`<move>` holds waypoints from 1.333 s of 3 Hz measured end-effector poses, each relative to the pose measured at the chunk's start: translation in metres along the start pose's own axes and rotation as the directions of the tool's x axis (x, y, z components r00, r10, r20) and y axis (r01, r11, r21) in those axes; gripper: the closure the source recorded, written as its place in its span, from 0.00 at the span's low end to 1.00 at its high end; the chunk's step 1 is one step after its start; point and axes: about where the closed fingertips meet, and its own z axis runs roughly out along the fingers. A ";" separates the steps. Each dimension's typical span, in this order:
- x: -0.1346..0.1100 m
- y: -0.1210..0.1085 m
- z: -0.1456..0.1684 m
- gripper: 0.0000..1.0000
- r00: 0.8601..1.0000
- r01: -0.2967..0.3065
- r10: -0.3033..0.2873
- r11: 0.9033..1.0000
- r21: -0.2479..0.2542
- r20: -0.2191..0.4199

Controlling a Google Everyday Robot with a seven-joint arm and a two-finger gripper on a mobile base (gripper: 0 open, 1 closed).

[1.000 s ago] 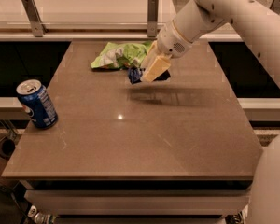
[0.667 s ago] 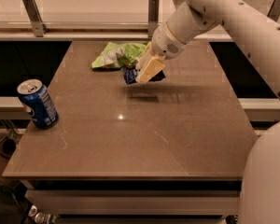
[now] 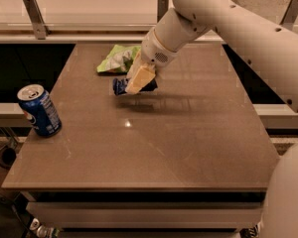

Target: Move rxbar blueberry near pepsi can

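While the arm reaches in from upper right, gripper [image 3: 138, 81]: clamped on rxbar blueberry [image 3: 120, 87], above mid-table
rxbar blueberry: held clear of the table [image 3: 188, 148] (shadow beneath), well apart from pepsi can
pepsi can [image 3: 38, 110]: upright, near left table edge
chip bag [image 3: 118, 58]: green-and-white, just behind gripper

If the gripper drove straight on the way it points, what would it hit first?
Probably the bare tabletop beneath it: the gripper, holding the rxbar blueberry, points down at a slant. The pepsi can looks well off that line, though depth is unclear.
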 end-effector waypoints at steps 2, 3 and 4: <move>-0.041 0.034 0.019 1.00 0.999 -0.003 0.002 1.000 -0.020 -0.039; -0.061 0.050 0.027 1.00 0.999 0.007 -0.010 0.998 -0.057 -0.048; -0.078 0.064 0.034 1.00 0.998 0.033 -0.038 0.994 -0.103 -0.046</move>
